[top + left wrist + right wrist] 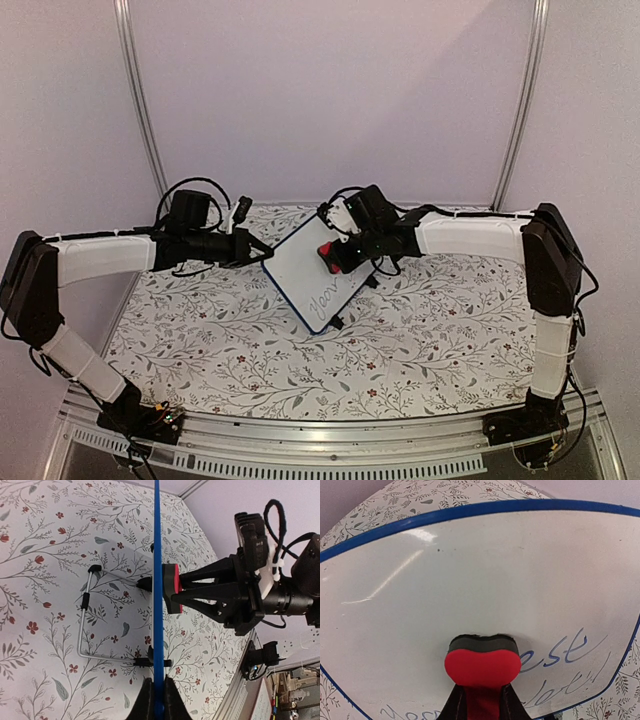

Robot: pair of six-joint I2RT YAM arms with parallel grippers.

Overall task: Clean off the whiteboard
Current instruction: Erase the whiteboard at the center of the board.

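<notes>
the whiteboard [158, 580] stands edge-on, its blue frame a thin vertical line over the floral tablecloth [45, 555]. the left gripper [158, 692] pinches that frame at its near end. a bent wire stand [82, 625] reaches from the board's left side onto the cloth. the right gripper [184, 589] presses a red eraser [172, 582] against its right face.

White-sleeved black arms [100, 255] (looped cables [190, 185])

The whiteboard [310, 272] stands propped on the floral table [430, 345].

Soft light, glare on whiteboard [480, 595]
</notes>
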